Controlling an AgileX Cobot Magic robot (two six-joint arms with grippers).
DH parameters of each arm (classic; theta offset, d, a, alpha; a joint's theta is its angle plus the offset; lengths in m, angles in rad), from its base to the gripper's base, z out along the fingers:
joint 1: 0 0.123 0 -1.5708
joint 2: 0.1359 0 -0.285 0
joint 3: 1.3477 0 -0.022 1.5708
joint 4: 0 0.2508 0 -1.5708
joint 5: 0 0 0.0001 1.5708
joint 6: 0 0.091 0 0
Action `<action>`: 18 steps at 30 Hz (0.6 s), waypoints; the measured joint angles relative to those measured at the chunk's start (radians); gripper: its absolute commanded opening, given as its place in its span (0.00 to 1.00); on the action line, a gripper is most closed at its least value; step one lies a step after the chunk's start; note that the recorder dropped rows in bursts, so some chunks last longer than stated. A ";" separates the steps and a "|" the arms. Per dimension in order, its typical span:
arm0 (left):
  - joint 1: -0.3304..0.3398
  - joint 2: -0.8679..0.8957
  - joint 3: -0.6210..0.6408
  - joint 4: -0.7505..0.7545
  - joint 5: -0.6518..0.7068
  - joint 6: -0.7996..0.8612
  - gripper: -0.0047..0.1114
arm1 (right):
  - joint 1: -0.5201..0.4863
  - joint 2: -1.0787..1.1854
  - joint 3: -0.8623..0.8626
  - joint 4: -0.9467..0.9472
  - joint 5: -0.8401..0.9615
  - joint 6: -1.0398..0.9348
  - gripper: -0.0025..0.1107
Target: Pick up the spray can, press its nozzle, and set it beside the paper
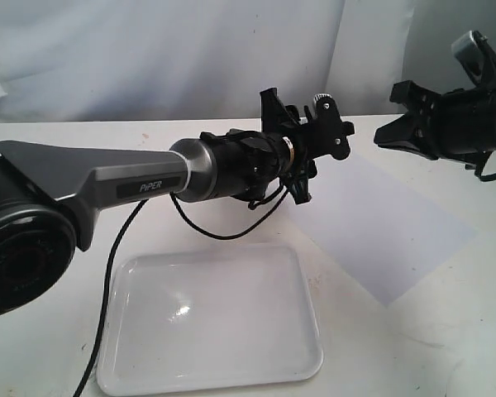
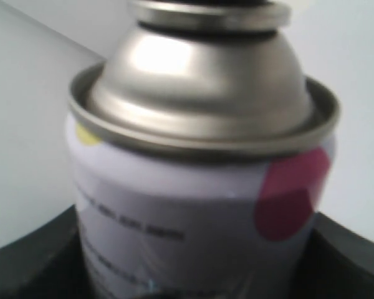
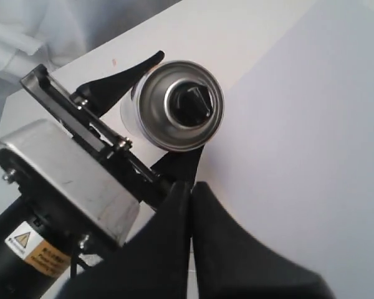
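Note:
My left gripper is held out above the table, shut on the spray can, a white can with a pink dot, a yellow patch and a silver dome. In the exterior view the can is hidden behind the black gripper. The right wrist view looks down on the can with its black nozzle and a left finger on each side. My right gripper is shut on nothing, apart from the can. The paper lies flat below.
A glossy white rimmed tray sits at the table's front, under the left arm, with a black cable hanging beside it. A white cloth backdrop hangs behind the table.

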 measured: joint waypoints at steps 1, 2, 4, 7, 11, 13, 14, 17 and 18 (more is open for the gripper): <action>-0.002 0.000 0.000 0.000 -0.007 0.000 0.04 | 0.000 0.012 0.000 0.012 0.000 -0.014 0.02; -0.004 0.002 0.000 -0.006 -0.021 0.000 0.04 | 0.000 0.034 0.000 0.037 -0.005 -0.049 0.02; -0.006 0.002 0.000 -0.026 -0.029 0.000 0.04 | -0.012 0.054 0.000 0.073 -0.005 -0.079 0.02; -0.006 0.002 0.000 -0.032 -0.031 0.000 0.04 | -0.047 0.087 -0.038 0.097 0.024 -0.099 0.02; -0.006 0.002 0.000 -0.037 -0.063 0.000 0.04 | -0.057 0.146 -0.115 0.109 0.088 -0.099 0.02; -0.006 0.002 0.000 -0.037 -0.069 0.000 0.04 | -0.057 0.169 -0.135 0.111 0.110 -0.098 0.02; -0.006 0.002 0.000 -0.037 -0.072 0.000 0.04 | -0.057 0.181 -0.144 0.113 0.116 -0.095 0.02; -0.006 0.004 0.000 -0.039 -0.072 0.000 0.04 | -0.047 0.210 -0.156 0.114 0.123 -0.091 0.02; -0.006 0.008 -0.002 -0.039 -0.072 0.000 0.04 | -0.045 0.214 -0.156 0.114 0.124 -0.091 0.02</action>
